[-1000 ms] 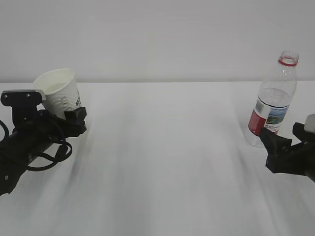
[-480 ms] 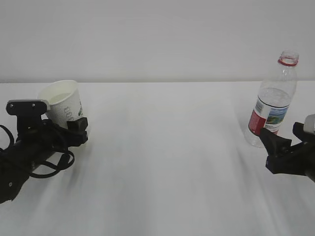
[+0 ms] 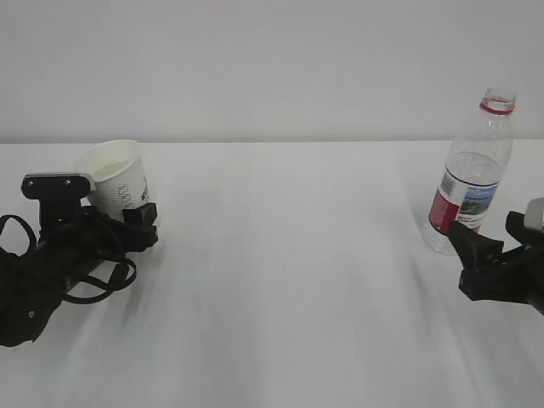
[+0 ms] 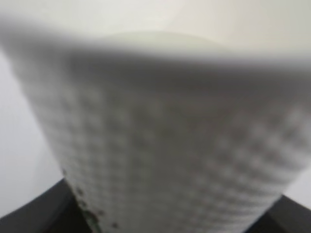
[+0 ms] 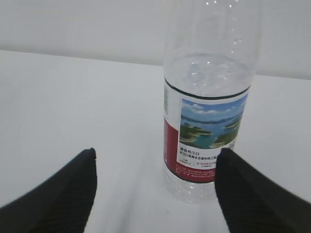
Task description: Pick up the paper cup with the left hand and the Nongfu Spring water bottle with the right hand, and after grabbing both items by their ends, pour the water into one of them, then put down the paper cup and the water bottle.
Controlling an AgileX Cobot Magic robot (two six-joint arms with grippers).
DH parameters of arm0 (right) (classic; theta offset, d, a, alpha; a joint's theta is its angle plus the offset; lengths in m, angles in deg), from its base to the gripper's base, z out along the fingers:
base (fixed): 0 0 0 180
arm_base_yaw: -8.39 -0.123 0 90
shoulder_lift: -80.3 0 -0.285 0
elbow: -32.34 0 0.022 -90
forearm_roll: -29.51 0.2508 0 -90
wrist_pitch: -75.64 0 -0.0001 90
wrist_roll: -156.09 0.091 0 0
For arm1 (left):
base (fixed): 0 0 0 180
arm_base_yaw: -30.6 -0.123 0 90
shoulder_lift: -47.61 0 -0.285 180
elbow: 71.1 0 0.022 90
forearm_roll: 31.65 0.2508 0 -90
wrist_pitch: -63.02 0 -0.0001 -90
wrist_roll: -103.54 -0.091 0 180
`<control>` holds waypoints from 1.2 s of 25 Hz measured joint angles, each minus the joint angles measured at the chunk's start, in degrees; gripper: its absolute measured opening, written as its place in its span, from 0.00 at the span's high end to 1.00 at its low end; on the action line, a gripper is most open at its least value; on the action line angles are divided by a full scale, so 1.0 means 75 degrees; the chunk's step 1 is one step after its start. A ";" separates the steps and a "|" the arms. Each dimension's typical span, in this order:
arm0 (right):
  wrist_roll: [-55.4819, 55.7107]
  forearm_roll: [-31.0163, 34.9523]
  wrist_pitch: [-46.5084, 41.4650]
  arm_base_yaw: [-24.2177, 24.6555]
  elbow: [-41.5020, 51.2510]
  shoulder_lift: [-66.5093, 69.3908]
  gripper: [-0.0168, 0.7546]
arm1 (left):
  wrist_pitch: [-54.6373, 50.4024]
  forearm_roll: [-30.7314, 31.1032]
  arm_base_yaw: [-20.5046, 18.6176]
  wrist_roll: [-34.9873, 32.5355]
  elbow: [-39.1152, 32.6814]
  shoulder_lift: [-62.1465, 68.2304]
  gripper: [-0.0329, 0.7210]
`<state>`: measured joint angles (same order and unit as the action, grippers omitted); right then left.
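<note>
**Inspector:** Far left, status of the left hand [image 3: 112, 208]?

**Operator:** Jaws set wide and closed on the paper cup [image 3: 117, 180], low on its wall. Cup tilted, mouth leaning up and to the left, low over the table [image 3: 289, 255]. Base hidden behind the fingers [image 3: 141, 216]; contact with the table not determinable.

**Inspector:** Appearance of the cup?

**Operator:** White, tapered, dimpled texture plain in the left wrist view. Dark-green print on the side facing right. Contents not readable from any view.

**Inspector:** Step in hand, as judged?

**Operator:** Setting the cup down. Recommend righting it first, so the base meets the table flat. Lower slowly and release only once seated. Then back straight out along the fingers, without clipping the thin wall. Light, easily crushed and tipped, by the look of it.

**Inspector:** Far right?

**Operator:** Nongfu Spring water bottle [image 3: 474, 178] upright on the table. Clear ribbed plastic, red neck ring, no cap, red-and-white label with a landscape picture. Water [image 5: 209, 73] up to just above the label.

**Inspector:** And the right hand [image 3: 489, 228]?

**Operator:** Jaws wide apart, gripping nothing. Fingertips just short of the bottle, one either side of its line, not touching. No action needed beyond keeping clear of it.
</note>
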<state>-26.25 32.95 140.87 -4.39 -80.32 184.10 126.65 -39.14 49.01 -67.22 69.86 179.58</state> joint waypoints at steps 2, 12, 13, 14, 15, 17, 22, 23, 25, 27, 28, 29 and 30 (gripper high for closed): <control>0.0000 0.0000 0.0000 0.0000 0.0000 0.0000 0.24 | 0.0000 0.0000 0.0000 0.0000 0.0012 0.0004 0.28; 0.0000 0.0000 0.0000 0.0000 0.0000 0.0000 0.24 | 0.0000 -0.0037 0.0000 0.0000 0.0012 0.0017 0.28; 0.0000 0.0000 0.0000 0.0000 0.0000 0.0000 0.24 | 0.0000 -0.0037 0.0000 0.0000 0.0012 0.0017 0.28; 0.0000 0.0000 0.0000 0.0000 0.0000 0.0000 0.24 | 0.0000 -0.0037 0.0000 0.0000 0.0012 0.0017 0.28; 0.0000 0.0000 0.0000 0.0000 0.0000 0.0000 0.24 | 0.0000 -0.0037 0.0000 0.0000 0.0012 0.0017 0.28; 0.0000 0.0000 0.0000 0.0000 0.0000 0.0000 0.24 | 0.0000 -0.0037 0.0000 0.0000 -0.0005 0.0017 0.29; 0.0000 0.0000 0.0000 0.0000 0.0000 0.0000 0.24 | 0.0000 -0.0037 0.0000 0.0000 -0.0227 0.0017 0.30; 0.0000 0.0000 0.0000 0.0000 0.0000 0.0000 0.24 | 0.0000 -0.0037 0.0000 0.0000 -0.0230 0.0017 0.30; 0.0000 0.0000 0.0000 0.0000 0.0000 0.0000 0.24 | 0.0000 -0.0037 0.0000 0.0000 -0.0243 0.0017 0.30; 0.0000 0.0000 0.0000 0.0000 0.0000 0.0000 0.24 | 0.0000 -0.0037 0.0000 0.0000 -0.0243 0.0017 0.31; 0.0000 0.0000 0.0000 0.0000 0.0000 0.0000 0.24 | 0.0000 -0.0037 0.0000 0.0000 -0.0243 0.0017 0.31; 0.0000 0.0000 0.0000 0.0000 0.0000 0.0000 0.24 | 0.0000 -0.0037 0.0000 0.0000 -0.0243 0.0017 0.31; 0.0000 0.0000 0.0000 0.0000 0.0000 0.0000 0.24 | 0.0000 -0.0037 0.0000 0.0000 -0.0243 0.0017 0.31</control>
<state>-26.25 32.95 140.87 -4.39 -80.32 184.10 126.65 -39.42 49.01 -67.22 68.04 179.71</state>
